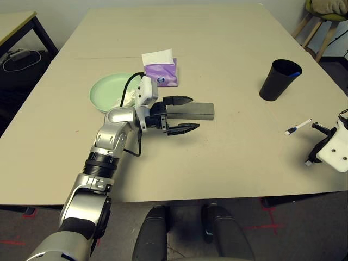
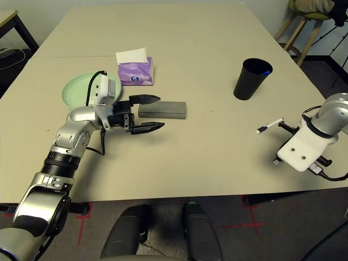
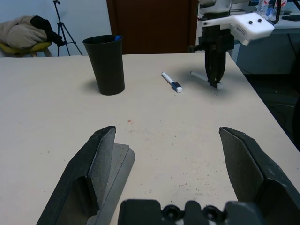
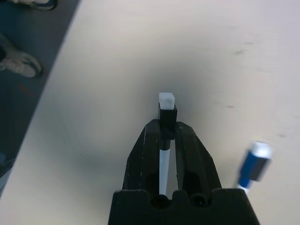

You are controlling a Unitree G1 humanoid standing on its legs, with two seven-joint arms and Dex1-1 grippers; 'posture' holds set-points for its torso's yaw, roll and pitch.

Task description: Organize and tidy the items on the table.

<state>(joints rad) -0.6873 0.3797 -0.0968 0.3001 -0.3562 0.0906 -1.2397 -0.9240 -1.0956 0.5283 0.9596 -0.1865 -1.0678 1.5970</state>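
The right gripper (image 4: 168, 136), pointing steeply down near the table's right edge, had its two black fingers clamped on a slim white pen (image 4: 164, 161) with a black collar and white tip; the pen ran lengthwise between the fingers, its tip poking out just past them, a hold that would suit dropping it end-first into a container. Just beside it on the large beige matte table (image 1: 217, 49) lay a second white pen with a blue-and-black cap (image 1: 297, 127), apart from the gripper. The tall black plastic cup (image 1: 278, 80) stood nearby toward the far right corner with something blue showing at its rim, so it was probably the collection point for pens.

The left gripper (image 1: 182, 115) stood level with its jaws spread wide and held nothing; one finger lay alongside the near end of the grey oblong glasses case (image 1: 197, 111) in the middle of the table, as though waiting to take it. Behind that arm, toward the left edge, sat the mint green round plate (image 1: 106, 89), with the purple tissue box (image 1: 161, 74) just beside it, a white sheet standing from its top.
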